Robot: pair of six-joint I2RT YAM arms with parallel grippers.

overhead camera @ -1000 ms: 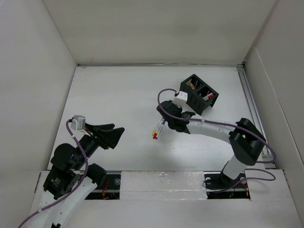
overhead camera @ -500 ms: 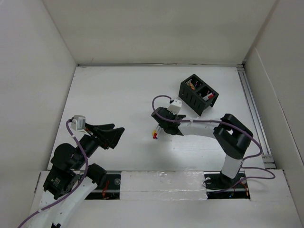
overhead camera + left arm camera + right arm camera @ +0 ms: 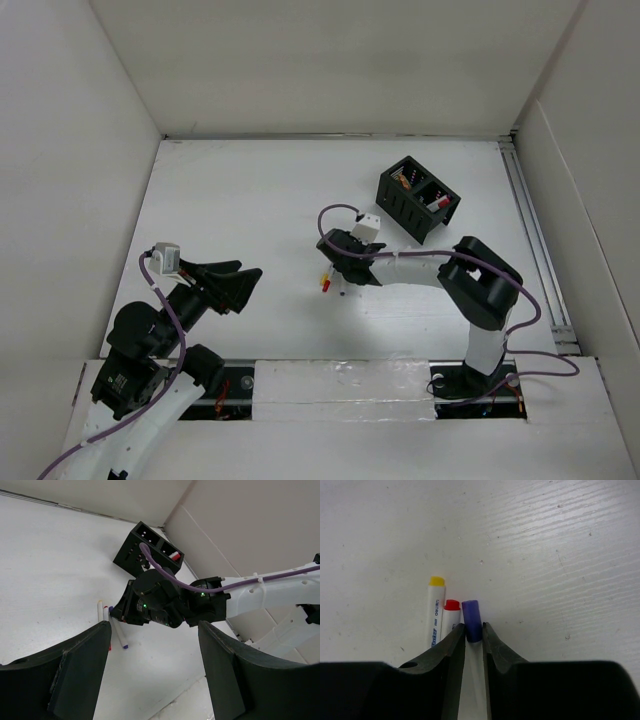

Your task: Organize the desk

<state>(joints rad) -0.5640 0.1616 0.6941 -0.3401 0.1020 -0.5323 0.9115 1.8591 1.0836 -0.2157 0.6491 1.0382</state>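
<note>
Three markers lie side by side on the white desk (image 3: 240, 200): one yellow-capped (image 3: 436, 605), one red-capped (image 3: 451, 611) and one purple-capped (image 3: 471, 617). My right gripper (image 3: 474, 630) is down at the desk, its jaws shut on the purple-capped marker just behind the cap. From above, that gripper (image 3: 335, 272) covers most of the markers (image 3: 325, 283). My left gripper (image 3: 245, 285) hovers open at the near left, nothing between its fingers (image 3: 82, 670). The left wrist view shows the markers (image 3: 120, 637) under the right arm.
A black two-compartment organizer (image 3: 418, 198) holding a few small items stands at the back right, behind the right arm. A metal rail (image 3: 530, 230) runs along the desk's right side. White panel walls enclose the desk.
My right arm swung left and down onto the markers, and its jaws closed on the purple-capped one. The left arm has not moved.
</note>
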